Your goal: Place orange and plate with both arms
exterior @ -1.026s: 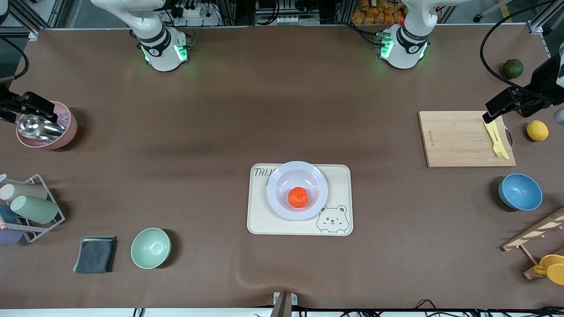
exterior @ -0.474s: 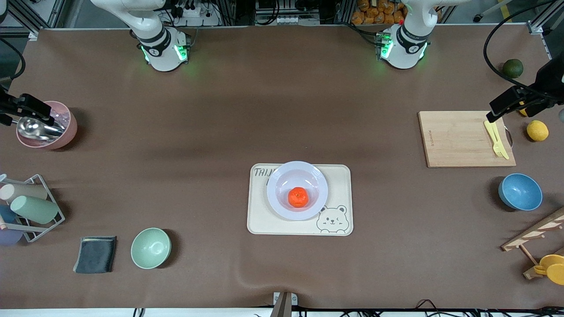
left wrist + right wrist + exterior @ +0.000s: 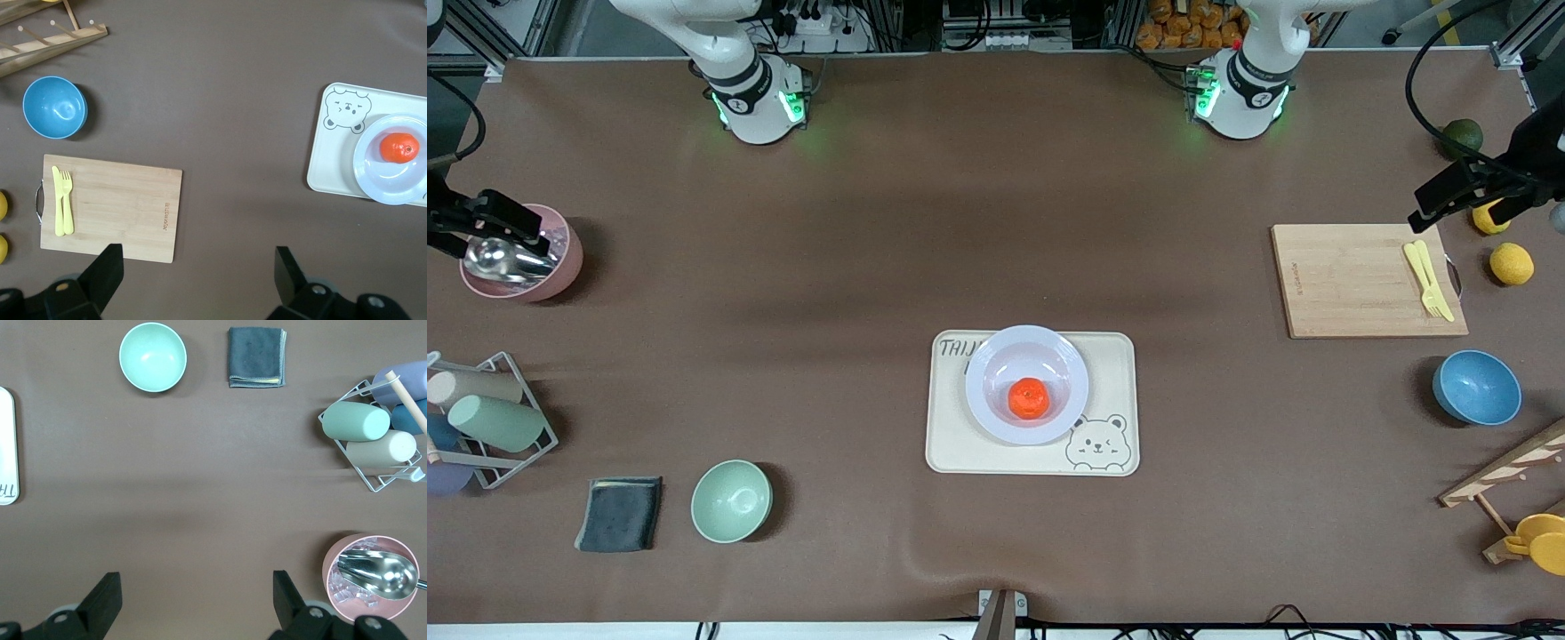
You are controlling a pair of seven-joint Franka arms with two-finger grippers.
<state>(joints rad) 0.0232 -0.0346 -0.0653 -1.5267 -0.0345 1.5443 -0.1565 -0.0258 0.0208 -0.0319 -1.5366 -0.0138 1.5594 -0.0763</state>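
Observation:
The orange (image 3: 1029, 397) lies in the pale lavender plate (image 3: 996, 356), which sits on a cream bear tray (image 3: 1112, 356) mid-table. In the left wrist view the orange (image 3: 400, 147) and the plate (image 3: 373, 183) show off to one side. My left gripper (image 3: 1440, 203) is open and empty, up in the air over the corner of the cutting board at the left arm's end; in its own view the gripper (image 3: 198, 270) holds nothing. My right gripper (image 3: 494, 220) is open and empty over the pink bowl at the right arm's end; it also shows in its own view (image 3: 195, 593).
A wooden cutting board (image 3: 1352, 280) carries a yellow fork and knife (image 3: 1427, 277). Lemons (image 3: 1512, 263), a dark green fruit (image 3: 1463, 135) and a blue bowl (image 3: 1476, 388) are nearby. A pink bowl with a metal scoop (image 3: 516, 258), a cup rack (image 3: 480, 418), a grey cloth (image 3: 619, 514) and a green bowl (image 3: 731, 500) sit at the right arm's end.
My left gripper has drifted off the cutting board's fork toward the robots' side and the table's end. The right gripper has shifted only slightly. Orange and plate have not moved.

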